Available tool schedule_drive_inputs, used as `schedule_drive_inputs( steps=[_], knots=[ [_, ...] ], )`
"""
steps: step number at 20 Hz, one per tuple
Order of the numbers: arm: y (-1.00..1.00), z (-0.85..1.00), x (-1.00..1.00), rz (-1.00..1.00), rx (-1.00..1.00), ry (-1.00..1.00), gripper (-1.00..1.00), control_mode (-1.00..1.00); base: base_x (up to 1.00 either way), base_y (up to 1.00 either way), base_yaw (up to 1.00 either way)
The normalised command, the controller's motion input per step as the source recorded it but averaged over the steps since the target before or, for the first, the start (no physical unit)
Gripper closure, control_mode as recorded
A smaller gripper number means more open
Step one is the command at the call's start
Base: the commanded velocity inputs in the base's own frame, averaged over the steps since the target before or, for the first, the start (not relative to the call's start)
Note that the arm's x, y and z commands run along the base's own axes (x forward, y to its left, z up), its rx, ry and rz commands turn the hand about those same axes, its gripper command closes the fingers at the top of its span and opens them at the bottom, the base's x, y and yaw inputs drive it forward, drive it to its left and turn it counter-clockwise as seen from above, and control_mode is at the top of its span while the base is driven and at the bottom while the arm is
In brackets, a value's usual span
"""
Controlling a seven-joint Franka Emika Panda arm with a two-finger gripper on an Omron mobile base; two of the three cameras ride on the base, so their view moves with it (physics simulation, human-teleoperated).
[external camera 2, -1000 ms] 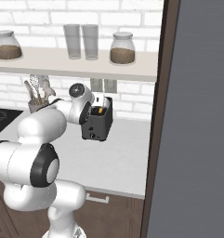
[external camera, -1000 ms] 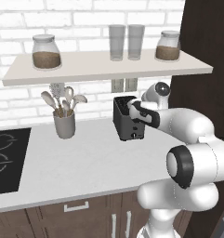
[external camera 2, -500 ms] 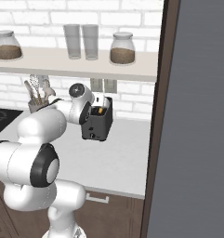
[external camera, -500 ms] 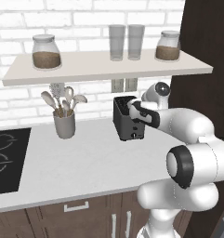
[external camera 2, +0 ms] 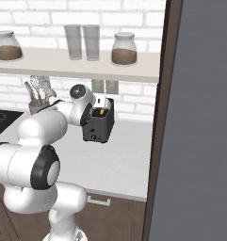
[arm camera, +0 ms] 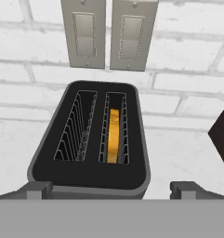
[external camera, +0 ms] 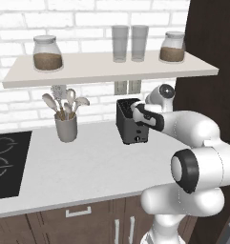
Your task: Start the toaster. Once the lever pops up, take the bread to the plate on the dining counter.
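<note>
Hand view — bread [arm camera: 113, 135] in toaster [arm camera: 90, 174] right slot, just below the wide-open hand [arm camera: 111, 189].

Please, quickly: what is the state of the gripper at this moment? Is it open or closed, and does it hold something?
Gripper: open and holding nothing, its fingertips spread wide at the near edge of the toaster; the bread sits in the right slot.
</note>
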Motion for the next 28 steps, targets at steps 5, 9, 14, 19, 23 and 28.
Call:
schedule_drive_inputs(
  steps=[5, 9, 14, 19, 23, 28],
  knots=[
    [0.00, 0.00, 0.00, 0.00, 0.00, 0.00, -1.00, -1.00, 0.00, 0.00, 0.00],
    [0.00, 0.00, 0.00, 0.00, 0.00, 0.00, -1.00, -1.00, 0.00, 0.00, 0.00],
    [0.00, 0.00, 0.00, 0.00, 0.00, 0.00, -1.00, -1.00, 0.00, 0.00, 0.00],
    [0.00, 0.00, 0.00, 0.00, 0.00, 0.00, -1.00, -1.00, 0.00, 0.00, 0.00],
    [0.00, 0.00, 0.00, 0.00, 0.00, 0.00, -1.00, -1.00, 0.00, 0.00, 0.00],
    [0.00, 0.00, 0.00, 0.00, 0.00, 0.00, -1.00, -1.00, 0.00, 0.00, 0.00]
  ],
)
